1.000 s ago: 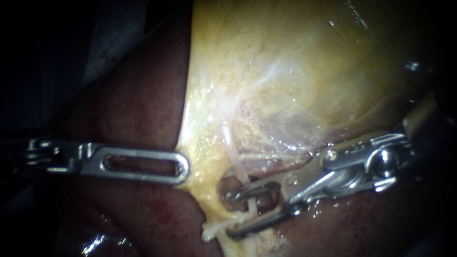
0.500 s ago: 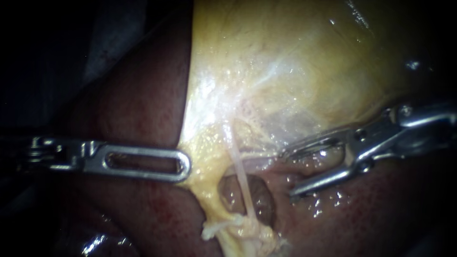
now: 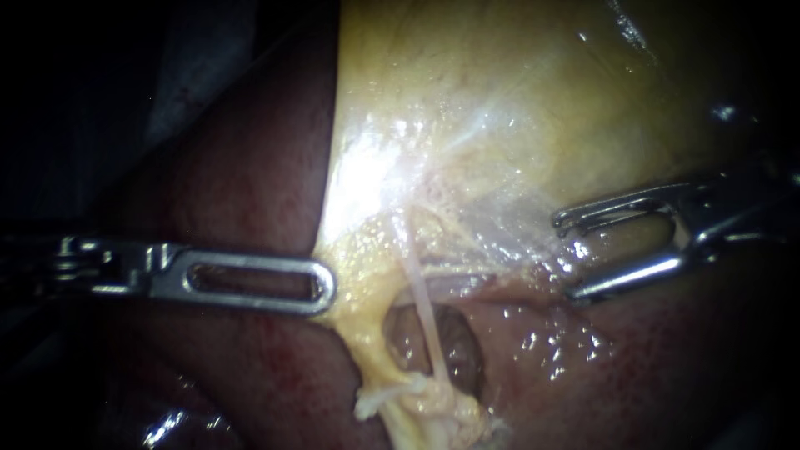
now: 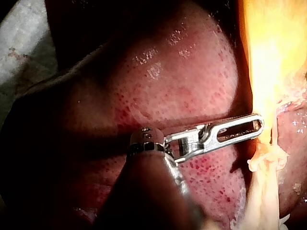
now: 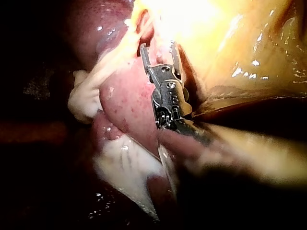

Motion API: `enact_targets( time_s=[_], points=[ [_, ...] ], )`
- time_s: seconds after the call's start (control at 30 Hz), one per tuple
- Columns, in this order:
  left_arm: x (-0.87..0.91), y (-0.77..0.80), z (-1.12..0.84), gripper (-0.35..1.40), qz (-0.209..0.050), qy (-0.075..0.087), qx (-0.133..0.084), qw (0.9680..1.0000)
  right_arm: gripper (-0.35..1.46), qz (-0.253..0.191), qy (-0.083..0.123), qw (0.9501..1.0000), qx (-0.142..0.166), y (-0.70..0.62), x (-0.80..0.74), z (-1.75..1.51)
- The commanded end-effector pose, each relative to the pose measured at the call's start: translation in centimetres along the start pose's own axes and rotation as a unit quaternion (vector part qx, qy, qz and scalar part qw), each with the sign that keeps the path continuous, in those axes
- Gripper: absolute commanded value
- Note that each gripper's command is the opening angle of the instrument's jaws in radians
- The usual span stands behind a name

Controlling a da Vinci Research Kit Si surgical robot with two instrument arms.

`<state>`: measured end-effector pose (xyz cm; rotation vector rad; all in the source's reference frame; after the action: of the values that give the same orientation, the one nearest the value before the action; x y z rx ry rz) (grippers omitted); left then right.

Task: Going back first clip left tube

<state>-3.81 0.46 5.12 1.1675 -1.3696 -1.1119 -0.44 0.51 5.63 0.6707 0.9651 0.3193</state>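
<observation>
Liver [image 3: 233,183] behind, tube [image 3: 421,304] lies seemingly clear of right instrument [image 3: 565,257].

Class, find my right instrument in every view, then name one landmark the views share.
Endoscope view: right instrument at the right, jaws open, clear of the tube.
Left wrist view: not in it.
Right wrist view: right instrument between liver and gallbladder.
Shared landmark: frayed white tissue tag.

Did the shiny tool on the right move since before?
Yes. The right instrument has backed off toward the right, away from the thin tube, which stayed put.
</observation>
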Motion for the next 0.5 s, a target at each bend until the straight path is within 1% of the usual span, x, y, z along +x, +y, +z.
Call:
enact_targets(
  time_s=[0.03,0.2,0.5],
  points=[
    [0.0,0.01,0.01,-0.35,0.0,0.0,-0.001,1.0,0.44,0.0,0.0,1.0,0.0,0.0,0.0,0.0],
    [-0.02,0.1,0.08,-0.35,0.001,-0.001,-0.002,1.0,0.44,0.0,0.0,1.0,0.0,0.0,0.0,0.0],
    [-0.01,0.4,0.37,-0.35,0.007,0.001,-0.002,1.0,0.44,0.0,0.0,1.0,0.0,-0.01,0.0,0.0]
  ],
)
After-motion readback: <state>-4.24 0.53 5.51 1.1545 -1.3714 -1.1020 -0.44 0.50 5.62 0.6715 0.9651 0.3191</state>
